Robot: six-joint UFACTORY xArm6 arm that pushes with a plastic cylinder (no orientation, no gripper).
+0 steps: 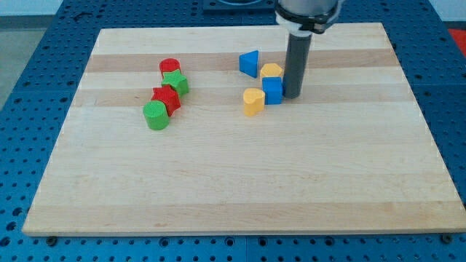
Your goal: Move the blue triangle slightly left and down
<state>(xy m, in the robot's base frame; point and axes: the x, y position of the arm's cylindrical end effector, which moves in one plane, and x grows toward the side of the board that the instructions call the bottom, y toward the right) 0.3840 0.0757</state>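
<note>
My tip touches the blue cube; the blue triangle has bare counter left and below; my end effector holds nothing.

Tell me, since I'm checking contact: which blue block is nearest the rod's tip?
The blue cube, right beside my tip on its left. The blue triangle lies farther off, up-left.
</note>
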